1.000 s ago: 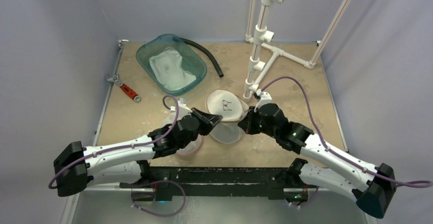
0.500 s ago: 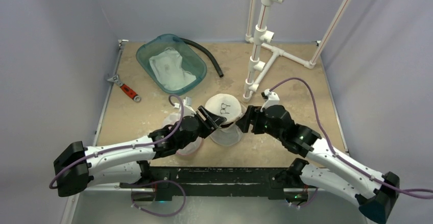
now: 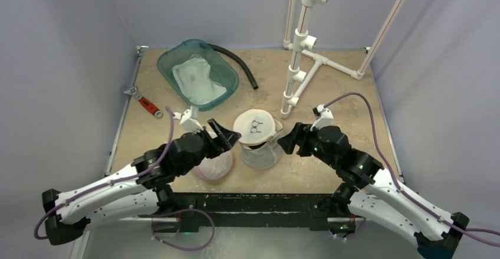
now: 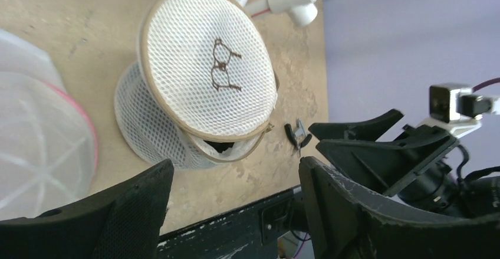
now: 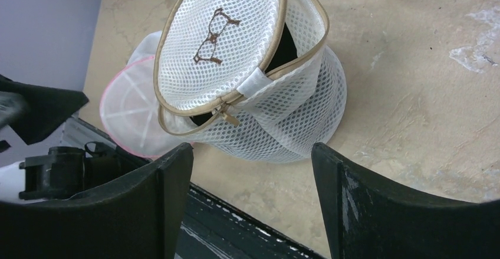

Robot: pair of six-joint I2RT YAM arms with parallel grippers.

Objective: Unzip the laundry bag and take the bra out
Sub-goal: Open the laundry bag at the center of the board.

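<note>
While flanking the partly unzipped laundry bag (image 3: pixel 258 148) with left gripper (image 3: pixel 227 139) and right gripper (image 3: pixel 286 140), touches nothing. Holds both wide open, empty.

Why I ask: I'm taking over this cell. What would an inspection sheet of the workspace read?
Surface: beige speckled tabletop, scuffed.
Job's things: white mesh cylindrical laundry bag, upright, lid partly unzipped; bra not visible.
Clutter: teal plastic tub with white cloth, black hose, red-handled wrench, pink-trimmed mesh pouch, white PVC pipe frame.
Grippers: left gripper and right gripper open, flanking bag, empty.
Cables: purple cables along both arms.
Surroundings: lilac walls.
</note>
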